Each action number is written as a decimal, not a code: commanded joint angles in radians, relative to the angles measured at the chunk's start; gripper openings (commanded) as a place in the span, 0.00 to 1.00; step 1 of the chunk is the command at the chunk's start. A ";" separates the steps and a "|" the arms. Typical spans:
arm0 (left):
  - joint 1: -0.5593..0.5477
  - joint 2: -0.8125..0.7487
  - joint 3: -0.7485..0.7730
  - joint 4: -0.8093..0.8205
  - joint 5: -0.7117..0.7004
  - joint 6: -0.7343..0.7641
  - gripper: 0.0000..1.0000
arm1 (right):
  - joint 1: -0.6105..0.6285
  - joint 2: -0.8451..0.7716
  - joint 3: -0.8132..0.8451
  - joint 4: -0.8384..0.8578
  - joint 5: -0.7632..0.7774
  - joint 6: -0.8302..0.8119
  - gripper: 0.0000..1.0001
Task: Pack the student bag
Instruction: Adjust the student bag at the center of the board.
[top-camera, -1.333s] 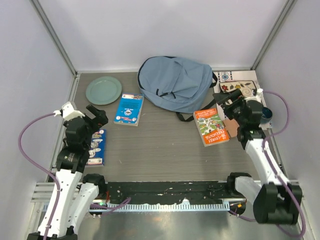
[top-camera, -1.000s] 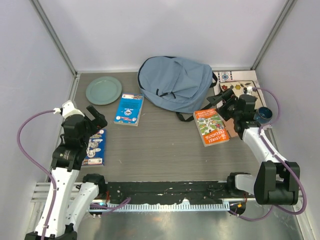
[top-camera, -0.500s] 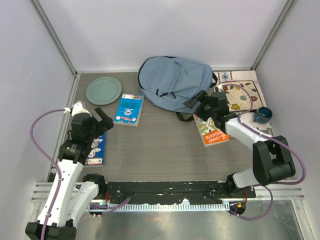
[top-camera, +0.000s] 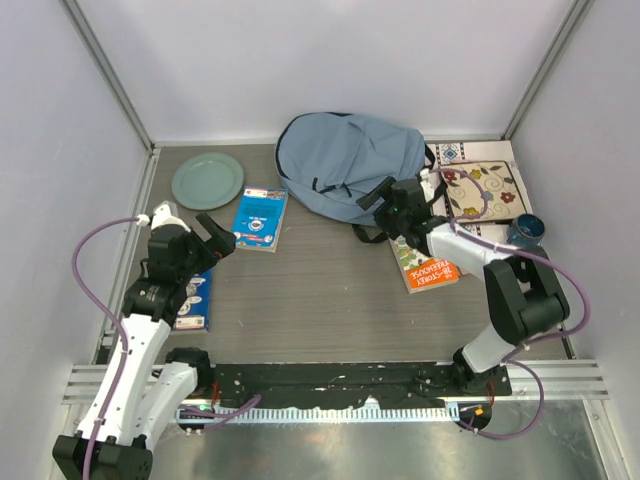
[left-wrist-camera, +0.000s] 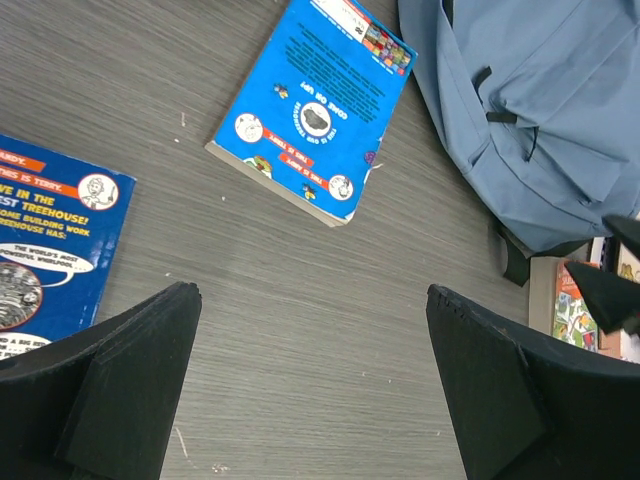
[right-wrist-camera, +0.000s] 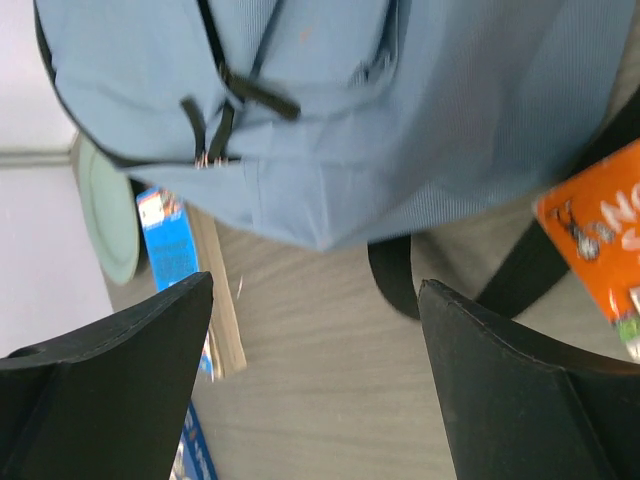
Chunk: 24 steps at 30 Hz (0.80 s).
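Two sets of jaws, both spread wide, nothing held. Student bag (top-camera: 345, 165) lies far-centre on table (top-camera: 320, 290). R gripper (top-camera: 383, 203) hangs above its near edge, L gripper (top-camera: 218, 237) near left, by blue book (top-camera: 259, 219).

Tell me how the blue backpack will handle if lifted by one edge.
Probably floppy: the student bag is soft creased fabric lying slumped, so it should sag and fold. Its loose black straps would likely dangle or drag. It looks fairly flat, so perhaps light.
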 joint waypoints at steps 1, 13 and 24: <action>-0.001 0.004 -0.006 0.069 0.054 -0.023 0.99 | 0.004 0.092 0.131 -0.026 0.134 0.023 0.88; -0.001 0.018 -0.035 0.086 0.048 -0.026 1.00 | 0.005 0.253 0.187 0.012 0.143 -0.009 0.41; -0.001 0.042 -0.041 0.100 0.062 -0.019 1.00 | 0.004 0.178 0.301 0.070 0.051 -0.184 0.01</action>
